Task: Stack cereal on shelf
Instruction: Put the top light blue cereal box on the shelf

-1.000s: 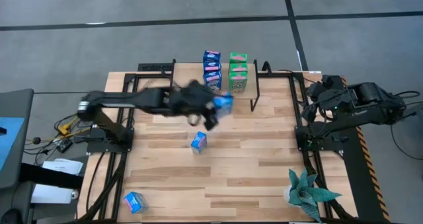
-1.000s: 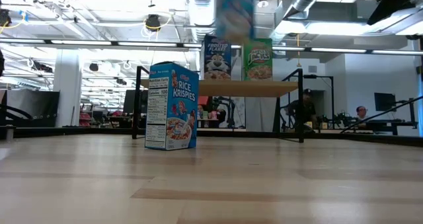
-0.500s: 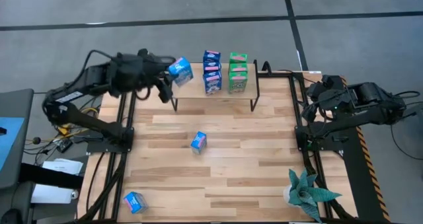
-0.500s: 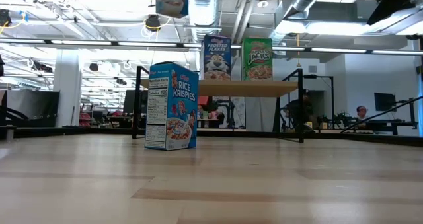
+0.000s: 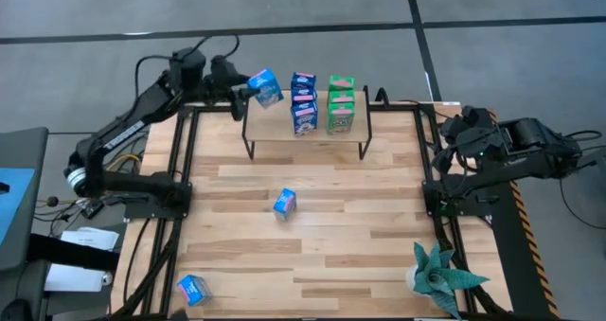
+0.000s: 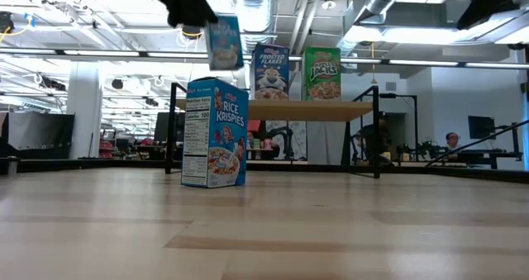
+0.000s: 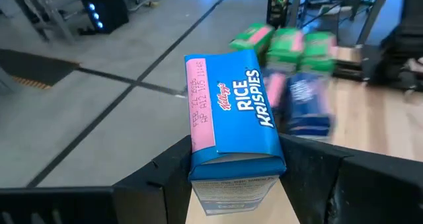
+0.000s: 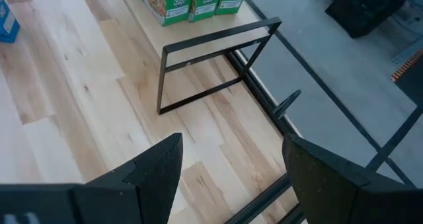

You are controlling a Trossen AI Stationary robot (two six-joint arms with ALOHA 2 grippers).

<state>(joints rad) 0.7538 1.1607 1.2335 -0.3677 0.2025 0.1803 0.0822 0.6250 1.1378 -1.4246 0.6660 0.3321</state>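
My left gripper (image 5: 252, 91) is shut on a blue Rice Krispies cereal box (image 7: 231, 115) and holds it in the air over the far left corner of the shelf (image 5: 275, 132). Stacked blue boxes (image 5: 303, 103) and green boxes (image 5: 341, 103) stand on the shelf's wooden board (image 6: 310, 111). One more blue box (image 5: 284, 204) stands upright on the table's middle, and another (image 5: 192, 288) lies near the near left corner. My right gripper (image 8: 228, 168) waits open over the table's right edge, with nothing between its fingers. My left gripper pinches the Rice Krispies box between its two fingers (image 7: 168, 174), one on each of two opposite sides at the box's wrist-side end (image 7: 228, 184). The fingers come nearly level from the table's left. The box (image 6: 225, 42) hangs tilted, clear of the shelf and the table.
A teal spiky plant (image 5: 440, 278) stands at the near right corner. The shelf's black metal legs (image 8: 211, 65) reach down to the table at its ends. Bare wood lies between the shelf and the near edge, apart from the two loose boxes.
My left gripper has swung with the blue box from in front of the shelf's middle toward the table's left and far edges, then ended over the shelf's far left corner. The box has stayed in the hold and clear of everything.
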